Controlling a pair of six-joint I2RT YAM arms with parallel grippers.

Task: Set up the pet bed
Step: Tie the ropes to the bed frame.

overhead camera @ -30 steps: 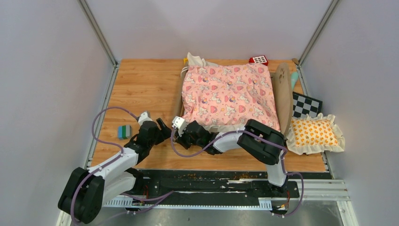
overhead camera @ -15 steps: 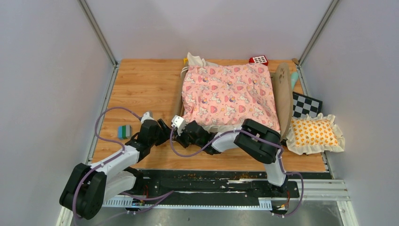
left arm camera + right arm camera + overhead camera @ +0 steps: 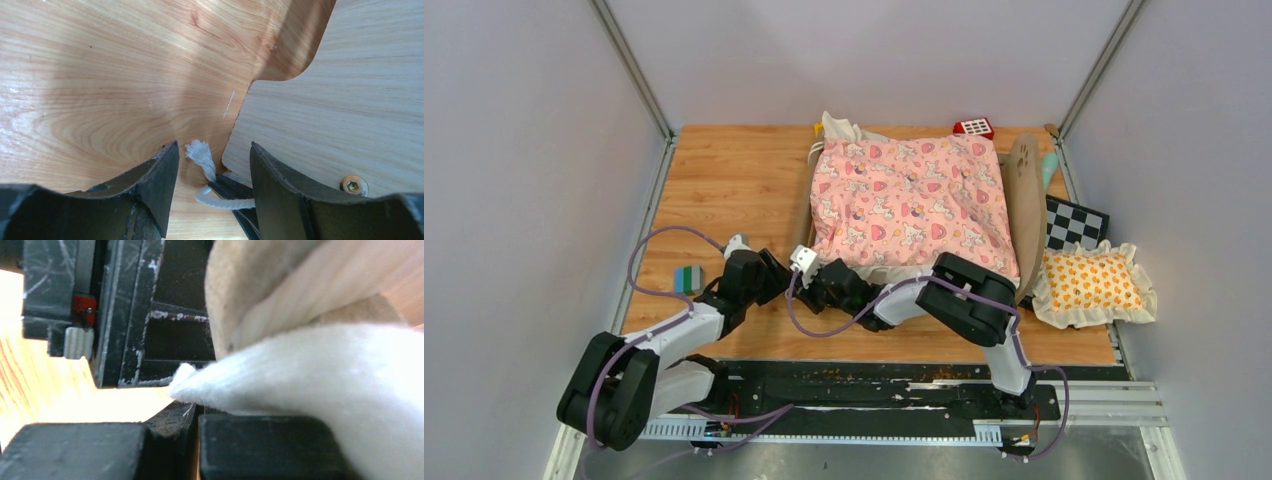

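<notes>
The pet bed (image 3: pixel 909 205) stands at the table's middle back, pink unicorn quilt spread over it, rounded headboard (image 3: pixel 1024 195) on its right. My right gripper (image 3: pixel 804 290) is at the bed's near left corner, shut on a white cord (image 3: pixel 300 370) that lies across its fingers. In the left wrist view the cord's frayed end (image 3: pixel 201 152) sticks up between my left gripper's (image 3: pixel 214 146) open fingers, beside the bed's light-wood panel (image 3: pixel 340 100). The left gripper (image 3: pixel 780 278) faces the right one, almost touching. The mattress is hidden under the quilt.
An orange-patterned frilled pillow (image 3: pixel 1092 283) lies at the right edge, with a checkered board (image 3: pixel 1074 225) behind it. A red toy (image 3: pixel 973 127) sits behind the bed. A small grey, green and blue block (image 3: pixel 688 279) lies left of the left arm. Enclosure walls stand close on both sides.
My left gripper has moved right, up to the right gripper's tip, and its jaws have narrowed. The right arm has shifted slightly and the bed has stayed put.
</notes>
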